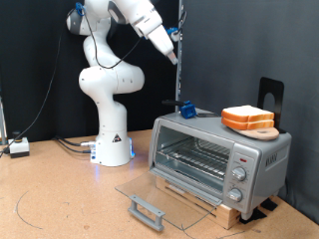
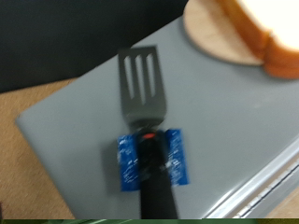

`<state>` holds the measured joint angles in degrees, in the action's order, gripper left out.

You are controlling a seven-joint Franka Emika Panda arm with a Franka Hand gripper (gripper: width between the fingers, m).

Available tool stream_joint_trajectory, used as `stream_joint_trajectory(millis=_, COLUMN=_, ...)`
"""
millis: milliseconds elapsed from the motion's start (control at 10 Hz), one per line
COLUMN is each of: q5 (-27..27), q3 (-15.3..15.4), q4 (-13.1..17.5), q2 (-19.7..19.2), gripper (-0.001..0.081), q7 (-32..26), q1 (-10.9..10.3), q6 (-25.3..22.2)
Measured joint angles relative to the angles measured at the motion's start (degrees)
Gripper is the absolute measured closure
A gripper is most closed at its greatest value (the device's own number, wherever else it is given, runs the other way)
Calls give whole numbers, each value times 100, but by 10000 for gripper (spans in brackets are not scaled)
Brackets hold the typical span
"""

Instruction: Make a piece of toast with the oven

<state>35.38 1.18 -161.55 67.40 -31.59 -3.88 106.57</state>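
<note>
We see the gripper (image 1: 174, 50) raised above the oven (image 1: 219, 154), its door down; we cannot tell its opening. The piece of toast (image 1: 247, 118) rests on the oven's roof.

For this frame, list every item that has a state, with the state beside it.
oven: door open, folded down flat; wire rack bare.
piece of toast: stacked on the round wooden board on the oven's top, not inside.
spatula: lying on the oven's top, handle in the blue block.
gripper: raised above the oven, holding nothing visible.
</note>
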Motion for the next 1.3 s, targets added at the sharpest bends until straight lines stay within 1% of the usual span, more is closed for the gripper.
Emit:
stream_joint_trajectory(millis=200, q5=-1, q3=105, q4=-216, q2=-1, gripper=-3, q7=-165, q1=-58, q6=-49)
stream_joint_trajectory(millis=300, q5=12, q3=209, q4=-300, q2=-4, gripper=-3, q7=-167, q1=-72, q6=-20)
stream_joint_trajectory(millis=500, q5=94, q3=489, q4=-418, q2=-67, gripper=-3, q7=-193, q1=-96, q6=116)
stream_joint_trajectory(millis=600, q5=161, q3=671, q4=-472, q2=-139, gripper=-3, q7=-231, q1=-125, q6=291)
stream_joint_trajectory(millis=900, q5=418, q3=1183, q4=-542, q2=-490, gripper=-3, q7=-238, q1=-167, q6=703)
stream_joint_trajectory(millis=1300, q5=693, q3=1614, q4=-599, q2=-1080, gripper=-3, q7=-272, q1=-166, q6=1258)
